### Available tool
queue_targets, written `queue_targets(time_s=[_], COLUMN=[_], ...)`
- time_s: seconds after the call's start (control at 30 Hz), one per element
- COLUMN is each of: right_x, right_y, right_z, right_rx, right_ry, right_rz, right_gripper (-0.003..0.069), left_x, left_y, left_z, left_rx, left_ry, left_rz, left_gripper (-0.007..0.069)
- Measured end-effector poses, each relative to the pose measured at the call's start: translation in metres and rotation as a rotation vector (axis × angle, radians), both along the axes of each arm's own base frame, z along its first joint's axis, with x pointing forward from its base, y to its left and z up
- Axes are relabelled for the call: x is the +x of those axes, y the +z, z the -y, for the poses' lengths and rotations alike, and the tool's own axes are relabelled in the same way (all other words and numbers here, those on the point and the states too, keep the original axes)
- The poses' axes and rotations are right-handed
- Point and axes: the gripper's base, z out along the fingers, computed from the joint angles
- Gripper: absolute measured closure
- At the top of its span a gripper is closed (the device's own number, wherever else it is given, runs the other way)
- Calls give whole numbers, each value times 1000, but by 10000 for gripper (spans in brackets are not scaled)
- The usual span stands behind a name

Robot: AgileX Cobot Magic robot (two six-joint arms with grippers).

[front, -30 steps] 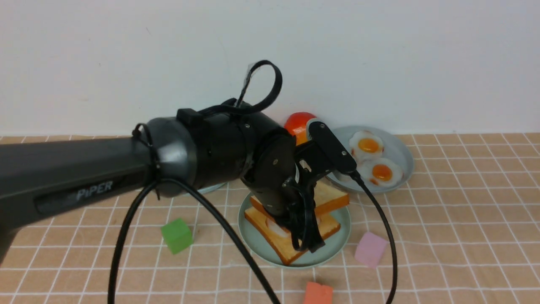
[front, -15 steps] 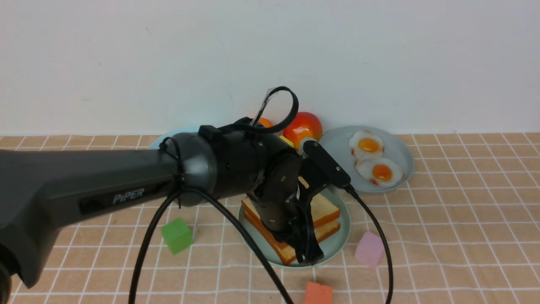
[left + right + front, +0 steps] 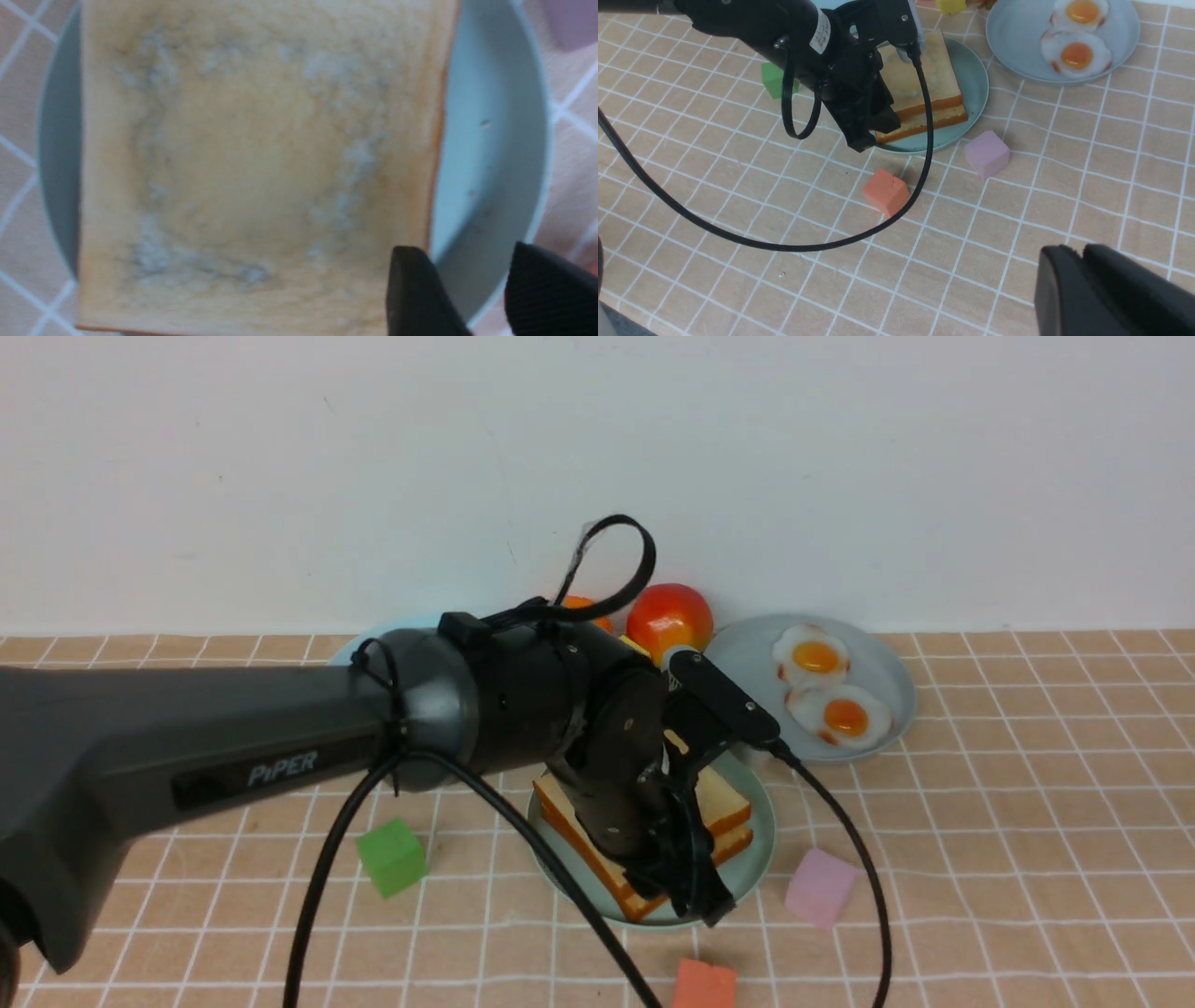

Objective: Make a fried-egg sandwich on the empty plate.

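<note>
- Topping off the sandwich looks like the step in hand: the upper toast slice lies on the lower toast slice, the two roughly lined up, both inside the mint-green plate.
- No egg shows between them from these angles, so whether the filling sits well cannot be told.
- Left gripper stands open at one edge of the upper slice, its fingertips apart with nothing pinched; one tip overlaps the bread in the wrist view, and whether it touches I cannot tell.
- By my judgement the stack is built, and the next move calls for a straight lift away, with care that the near finger does not catch the crust and skew the top slice.
- Right gripper is off to the side, away from the plate, its fingertips close together with nothing seen between them; whether they fully meet I cannot tell.
- Farther out, two fried eggs lie on the grey-blue plate.
- Readable writing: "PiPER" on the left arm; I can make out no other brand or label.
</note>
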Motion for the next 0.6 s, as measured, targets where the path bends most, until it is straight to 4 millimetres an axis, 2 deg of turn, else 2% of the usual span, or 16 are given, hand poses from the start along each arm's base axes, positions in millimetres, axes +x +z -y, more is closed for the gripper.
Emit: queue_targets(time_s=[0.07, 0.13, 0.17, 0.23, 0.27, 0.3, 0.33, 0.4, 0.43, 0.5, 0.57, 0.6], right_x=[0, 0, 0, 0, 0, 0, 0, -1, -2, -7, -12, -15], right_y=[0, 0, 0, 0, 0, 0, 0, 0, 0, 0, 1, 1], right_z=[0, 0, 0, 0, 0, 0, 1, 2, 3, 5, 8, 9], right_rx=[0, 0, 0, 0, 0, -3, -8, -21, -30, -34, -35, -33], right_ry=[0, 0, 0, 0, 0, -3, -5, -13, -18, -29, -48, -56], right_rz=[0, 0, 0, 1, 1, 2, 3, 8, 16, 28, 48, 57], right_gripper=[580, 578, 578, 577, 577, 580, 584, 594, 603, 620, 639, 648], left_x=[-4, -13, -14, -32, -34, -51, -63, -90, -104, -127, -148, -156], left_y=[13, 42, 45, 96, 101, 139, 160, 193, 203, 210, 208, 198], left_z=[0, -5, -5, -16, -17, -30, -41, -65, -78, -100, -120, -128], left_rx=[-46, -118, -131, -259, -271, -368, -426, -528, -572, -631, -680, -683], left_ry=[18, 36, 39, 54, 54, 49, 42, 37, 39, 42, 50, 57], left_rz=[-7, 1, 0, 39, 44, 104, 152, 239, 277, 328, 367, 366], left_gripper=[319, 349, 355, 465, 465, 554, 613, 638, 638, 638, 638, 638])
